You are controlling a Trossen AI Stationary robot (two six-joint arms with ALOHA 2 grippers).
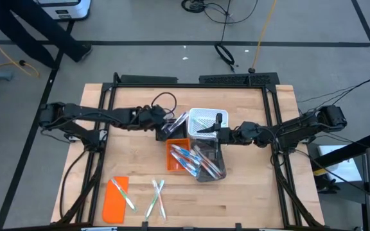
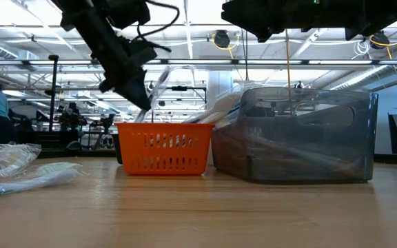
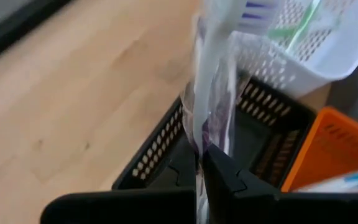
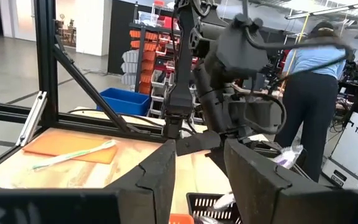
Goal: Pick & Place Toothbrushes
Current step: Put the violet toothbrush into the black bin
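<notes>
My left gripper (image 1: pixel 171 126) is shut on a toothbrush (image 3: pixel 213 81) in a clear wrapper and hangs over a black basket (image 3: pixel 160 149), next to the white basket (image 1: pixel 204 120). The same gripper (image 2: pixel 142 100) shows slanting down above the orange basket (image 2: pixel 163 148). The orange basket (image 1: pixel 178 156) and the grey clear bin (image 1: pixel 212 165) hold several toothbrushes. Two more toothbrushes (image 1: pixel 157 196) lie on the wood near the front edge, and one lies on the flat orange lid (image 1: pixel 116 199). My right gripper (image 1: pixel 212 131) stands open over the bins, with nothing between its fingers (image 4: pixel 160 177). My left gripper pinches the wrapped toothbrush between its two fingers (image 3: pixel 225 180), on the handle part (image 3: pixel 202 140) away from the bristle head. The fingers slant down from the table's left. The toothbrush sticks out past the fingertips, its purple-bristled head (image 3: pixel 253 9) farthest out, lifted clear above the black basket.
The black frame rails (image 1: pixel 108 109) run along the table's left, right and far sides. Open wood lies at the table's front right (image 1: pixel 249 205). In the room beyond the table a person (image 4: pixel 316 106) stands, seen from behind.
</notes>
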